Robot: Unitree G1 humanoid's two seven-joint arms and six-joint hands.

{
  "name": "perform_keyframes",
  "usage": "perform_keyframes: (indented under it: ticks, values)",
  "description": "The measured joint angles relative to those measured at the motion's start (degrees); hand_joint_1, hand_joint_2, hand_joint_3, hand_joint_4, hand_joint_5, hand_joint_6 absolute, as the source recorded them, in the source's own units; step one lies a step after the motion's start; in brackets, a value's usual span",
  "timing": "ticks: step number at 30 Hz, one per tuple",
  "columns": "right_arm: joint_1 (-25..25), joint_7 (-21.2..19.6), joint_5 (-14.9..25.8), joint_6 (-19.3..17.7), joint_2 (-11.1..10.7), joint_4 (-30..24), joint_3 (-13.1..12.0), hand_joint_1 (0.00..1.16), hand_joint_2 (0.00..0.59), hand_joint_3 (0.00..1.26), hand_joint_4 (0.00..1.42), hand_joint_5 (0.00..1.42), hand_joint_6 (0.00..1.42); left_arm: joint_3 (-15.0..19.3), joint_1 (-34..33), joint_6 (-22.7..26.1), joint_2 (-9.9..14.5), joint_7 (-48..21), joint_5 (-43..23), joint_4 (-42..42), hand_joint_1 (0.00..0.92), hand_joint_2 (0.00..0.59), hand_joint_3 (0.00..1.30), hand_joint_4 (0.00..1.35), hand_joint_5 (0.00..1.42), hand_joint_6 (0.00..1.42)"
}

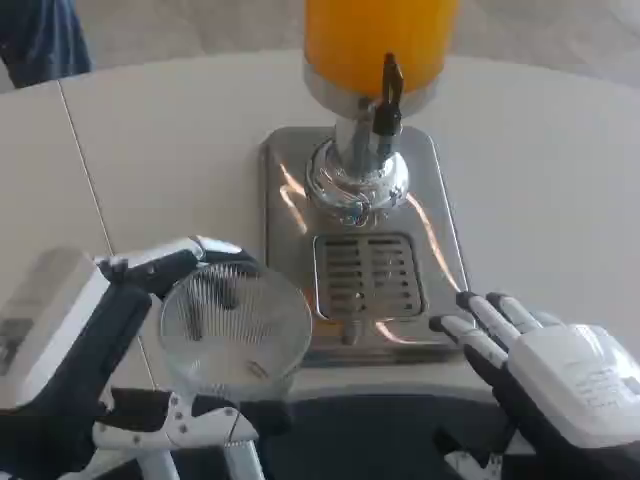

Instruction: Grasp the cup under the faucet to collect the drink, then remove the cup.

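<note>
A clear ribbed cup (pixel 236 328) sits in my left hand (pixel 150 340), whose fingers wrap around its sides at the lower left, just left of the drip tray. The juice dispenser (pixel 375 50) with orange drink stands at the top centre, its black tap lever (pixel 388 92) above the chrome spout (pixel 357 185). The slotted drip grille (pixel 367 275) lies under the spout with nothing on it. My right hand (pixel 545 365) hovers at the lower right beside the steel base, fingers stretched out and apart, holding nothing.
The dispenser's steel base plate (pixel 440 230) takes up the middle of the white table (pixel 540 170). A table seam (pixel 90 170) runs down the left. A dark blue shape (pixel 40 35) shows at the top left corner.
</note>
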Motion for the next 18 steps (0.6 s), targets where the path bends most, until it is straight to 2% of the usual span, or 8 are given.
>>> perform_keyframes:
  ticks: [6,13,18]
  values:
    - [1.79,-2.04,-4.55,-0.7,0.31,0.07,2.17,0.53,0.413,0.14,0.0,0.0,0.08,0.41,-0.36,-2.26,0.49,0.0,-0.13,1.65,0.575,0.004,0.95,1.17,1.36,1.42]
    - [1.28,-2.25,-4.28,-0.87,0.28,0.3,2.09,0.53,0.413,0.14,0.0,0.0,0.08,0.21,-1.7,-2.25,-0.5,0.02,0.32,1.75,0.575,0.004,0.95,1.17,1.36,1.42]
    - [0.95,-2.25,-4.54,-0.86,0.34,0.42,2.09,0.52,0.421,0.05,0.0,0.0,0.04,-0.09,-1.73,-2.22,-1.15,0.02,1.1,1.72,0.575,0.004,0.95,1.17,1.36,1.42]
